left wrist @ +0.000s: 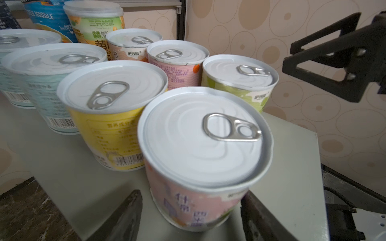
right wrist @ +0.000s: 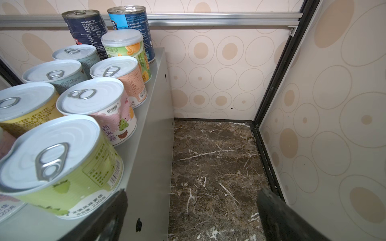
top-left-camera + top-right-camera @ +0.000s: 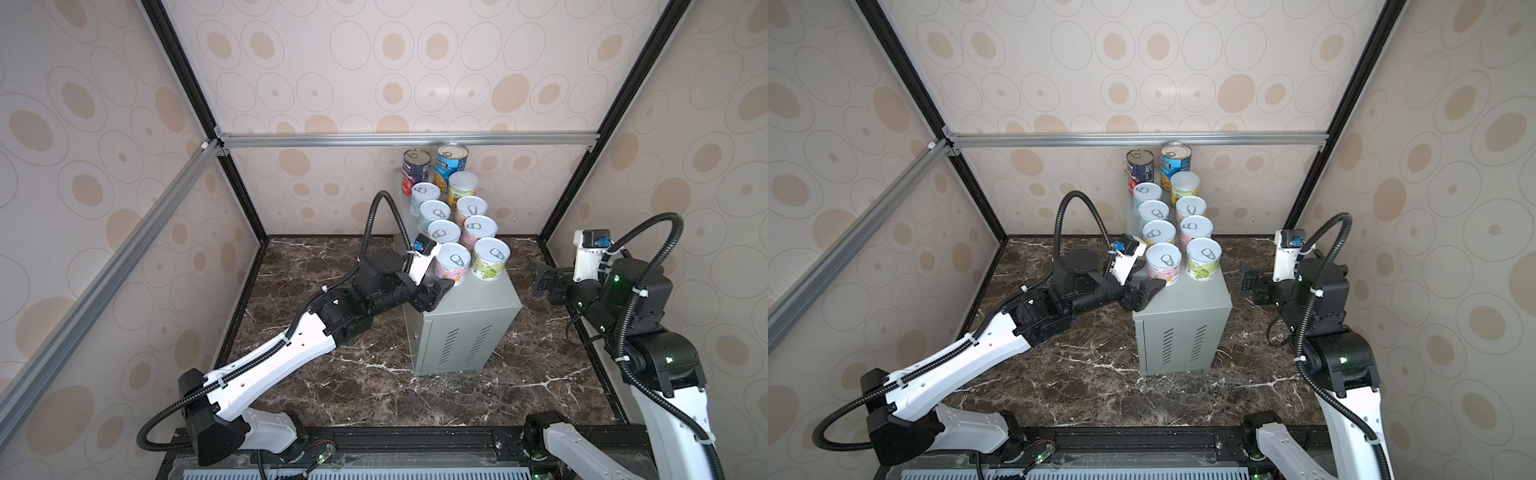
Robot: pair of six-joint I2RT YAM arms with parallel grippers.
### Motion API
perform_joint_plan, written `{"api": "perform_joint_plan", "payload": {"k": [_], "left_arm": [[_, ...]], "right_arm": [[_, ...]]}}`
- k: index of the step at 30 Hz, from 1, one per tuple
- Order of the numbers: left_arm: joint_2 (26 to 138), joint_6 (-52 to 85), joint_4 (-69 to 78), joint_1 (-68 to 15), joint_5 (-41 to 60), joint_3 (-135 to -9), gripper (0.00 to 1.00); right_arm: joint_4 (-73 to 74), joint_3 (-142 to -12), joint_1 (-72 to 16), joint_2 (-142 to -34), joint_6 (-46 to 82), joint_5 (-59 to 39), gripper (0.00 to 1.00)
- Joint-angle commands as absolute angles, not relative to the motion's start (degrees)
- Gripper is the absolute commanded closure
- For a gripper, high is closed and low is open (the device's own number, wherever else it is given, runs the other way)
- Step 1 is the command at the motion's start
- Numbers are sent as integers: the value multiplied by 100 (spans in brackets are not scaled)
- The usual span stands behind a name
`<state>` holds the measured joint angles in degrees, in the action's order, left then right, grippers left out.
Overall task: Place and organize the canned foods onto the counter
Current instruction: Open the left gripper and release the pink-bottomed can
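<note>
The canned foods stand in two rows on top of the grey counter (image 3: 469, 316). The tall navy-red can (image 3: 415, 166) and blue-yellow can (image 3: 451, 162) are at the back, with a white-lidded green-yellow can (image 3: 462, 187) in front of them. My left gripper (image 1: 190, 196) is open at the front pink can (image 1: 200, 146), which stands on the counter. Its jaws flank the can's base, one clearly apart from it, the other close against it. My right gripper (image 2: 192, 194) is open and empty, beside the counter's right edge near the green can (image 2: 58, 167).
The counter (image 3: 1183, 307) stands on a dark brown marble floor (image 3: 332, 374) against the back wall. Patterned walls and an aluminium frame rail (image 3: 407, 139) enclose the space. Bare floor (image 2: 213, 156) lies between the counter and the right wall.
</note>
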<state>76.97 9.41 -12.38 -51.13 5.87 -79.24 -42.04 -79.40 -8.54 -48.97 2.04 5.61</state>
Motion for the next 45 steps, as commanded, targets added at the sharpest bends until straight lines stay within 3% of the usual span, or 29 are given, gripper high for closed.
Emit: {"api": "perform_joint_plan", "payload": {"k": [1, 28, 45], "left_arm": [[7613, 1024, -1334, -5001, 473, -7849, 26], [7684, 1141, -1197, -4900, 369, -7835, 26], [7807, 1168, -1013, -4893, 1123, -7849, 26]], "right_arm": [[-4210, -7968, -809, -4881, 136, 554, 0], [-4267, -7942, -810, -4819, 114, 620, 0], [-4254, -7928, -809, -4824, 123, 615, 0]]}}
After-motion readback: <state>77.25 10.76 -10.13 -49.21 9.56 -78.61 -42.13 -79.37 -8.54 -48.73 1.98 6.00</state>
